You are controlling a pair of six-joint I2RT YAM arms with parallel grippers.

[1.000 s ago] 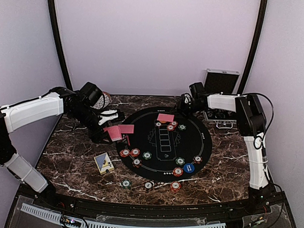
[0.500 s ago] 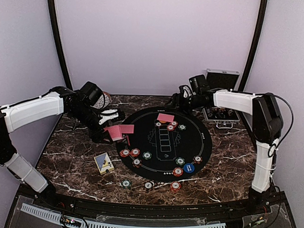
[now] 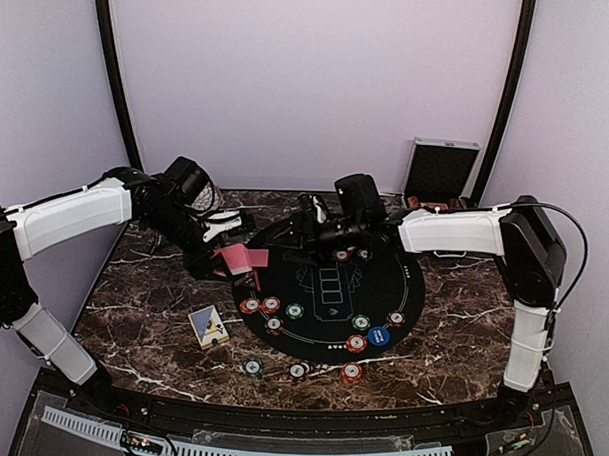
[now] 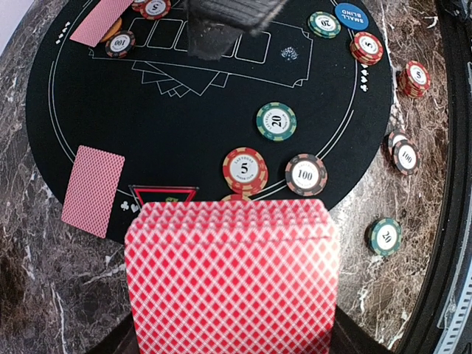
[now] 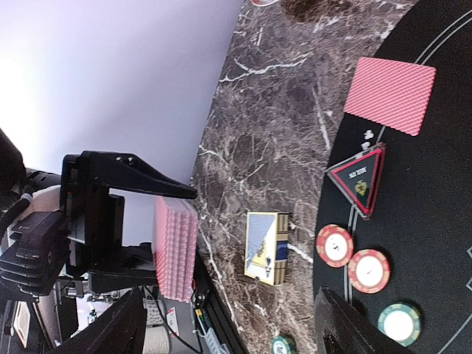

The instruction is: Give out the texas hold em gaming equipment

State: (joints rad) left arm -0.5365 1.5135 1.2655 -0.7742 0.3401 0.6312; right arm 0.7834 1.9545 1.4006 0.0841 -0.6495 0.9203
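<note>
Across the marble worktop (image 3: 131, 312) spreads the round black mat (image 3: 407, 287), and over its far-left rim the two hands nearly meet! The left hand (image 3: 222, 247) is clamped tight on the red-backed deck (image 4: 232, 276), holding it above the mat's edge. The right hand (image 3: 299, 233) hangs near it, fingers spread wide and nothing between them. Here's the relation that matters: the deck sits ahead of the right hand, toward the robot's left, and shows it only a thin edge. So I'd judge a card has to be pinched off across that edge. One dealt card (image 4: 93, 190) lies face down on the mat beside a red-and-black triangle marker (image 4: 164, 195), whose lettering is too small to read. A blue-and-yellow card box (image 3: 209, 325) rests on the marble, its text unreadable. The chips read clearly: the green chip (image 4: 276, 122) says 20, the red chip (image 4: 244, 168) says 5, the dark chip (image 4: 306, 174) says 100, and the blue chip (image 4: 352, 13) reads SMALL BLIND.
</note>
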